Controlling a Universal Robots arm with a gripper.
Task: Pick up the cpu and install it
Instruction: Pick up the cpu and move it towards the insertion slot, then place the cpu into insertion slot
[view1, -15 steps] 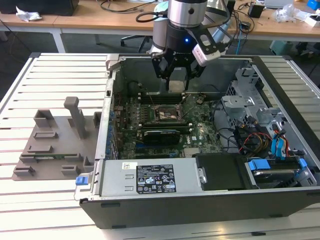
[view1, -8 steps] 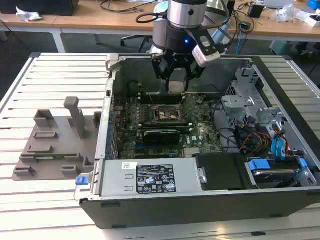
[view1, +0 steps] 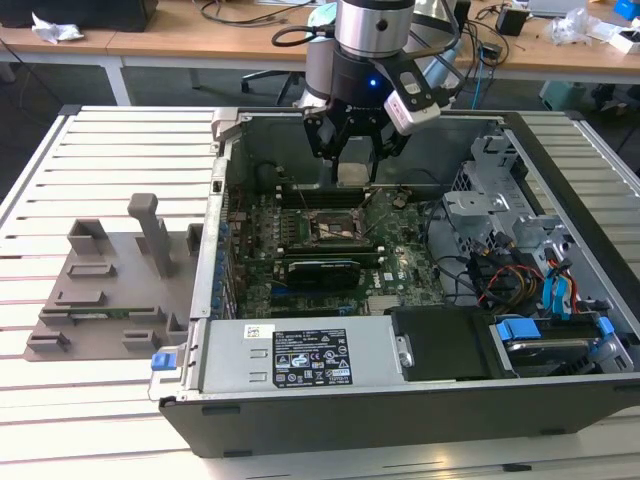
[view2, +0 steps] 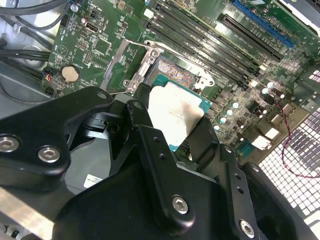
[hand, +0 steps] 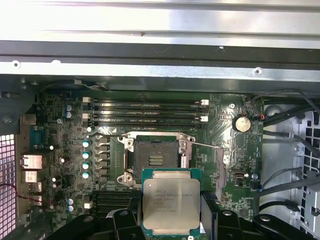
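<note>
The cpu (hand: 171, 202), a small square chip with a pale silvery top and a green rim, hangs above the motherboard, clamped between the black fingers (hand: 209, 207) of my gripper (hand: 171, 220). In the second wrist view the cpu (view2: 175, 112) sits just short of the open socket (view2: 172, 70), whose metal frame is lifted. The socket (hand: 155, 157) shows bare contacts and lies just beyond the chip's edge. In the exterior view my gripper (view1: 352, 165) is inside the open computer case with the cpu (view1: 353, 177) a little above and behind the socket (view1: 335, 225).
Memory slots (hand: 145, 112) run along the socket's far side. A long black expansion card (view1: 320, 270) lies in front of the socket, with the power supply (view1: 300, 355) nearer. Drive cages and cables (view1: 520, 260) crowd the exterior view's right. A grey fixture (view1: 110, 270) stands outside the case.
</note>
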